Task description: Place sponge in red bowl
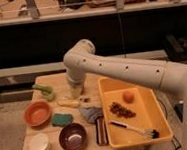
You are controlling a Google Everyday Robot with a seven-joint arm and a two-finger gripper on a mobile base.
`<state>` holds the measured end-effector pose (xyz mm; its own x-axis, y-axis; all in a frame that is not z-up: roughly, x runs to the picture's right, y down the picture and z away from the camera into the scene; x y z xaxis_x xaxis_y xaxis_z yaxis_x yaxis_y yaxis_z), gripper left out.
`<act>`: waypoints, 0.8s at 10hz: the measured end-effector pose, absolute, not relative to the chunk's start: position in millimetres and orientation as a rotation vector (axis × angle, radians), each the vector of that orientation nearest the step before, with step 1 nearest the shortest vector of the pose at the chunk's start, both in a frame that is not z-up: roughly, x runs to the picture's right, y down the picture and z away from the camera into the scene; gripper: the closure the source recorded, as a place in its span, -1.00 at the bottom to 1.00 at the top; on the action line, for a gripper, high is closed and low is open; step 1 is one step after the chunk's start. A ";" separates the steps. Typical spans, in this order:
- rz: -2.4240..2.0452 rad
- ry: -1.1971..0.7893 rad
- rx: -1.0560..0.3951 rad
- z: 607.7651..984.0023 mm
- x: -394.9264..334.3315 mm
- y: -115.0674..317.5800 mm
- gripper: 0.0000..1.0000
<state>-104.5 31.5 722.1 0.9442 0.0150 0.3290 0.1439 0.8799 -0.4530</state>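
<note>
Sponge point(62, 119) is lying flat on the counter point(55, 82), left-centre. Its long axis is running roughly left-right across the view, and its left short end is pointing at the red bowl point(37, 113). The two are sitting just beside each other; I can't tell whether there's a gap between sponge and rim. The bowl is sitting upright near the counter's left edge, with nothing showing inside it.

The hand point(76, 90) is hanging at the end of the white arm point(116, 69), over the back-centre of the counter and well apart from the sponge. Its state isn't showing, so cannot tell. It isn't touching the sponge.

Clearance around the sponge:
- Front: a dark purple bowl point(73, 137) is sitting just beside it, toward the near edge.
- Front-left: a white cup point(40, 144) is standing by the near-left corner.
- Right: a grey cloth point(91, 112) is lying near, with a dark flat item point(101, 131) past it.
- Behind: a yellow-handled tool point(70, 103) is lying close, its long axis also running left-right.
- Back-left: a lime-green object point(43, 91) is lying near the far edge, well apart from the sponge.

The yellow tray point(150, 103) is taking up the right side of the counter — it's holding an orange fruit point(128, 96), a dark cluster point(121, 110) and a brush point(135, 130).

Open room: a bare strip of counter is showing between bowl, sponge and the tool behind them, and the space straight above the sponge is open.
</note>
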 end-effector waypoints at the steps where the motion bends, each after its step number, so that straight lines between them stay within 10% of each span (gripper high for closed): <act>1: -0.073 -0.345 -0.515 725.8 -110.6 41.0 -0.30; 8: -0.047 -0.410 -0.647 776.7 -157.9 120.7 -0.30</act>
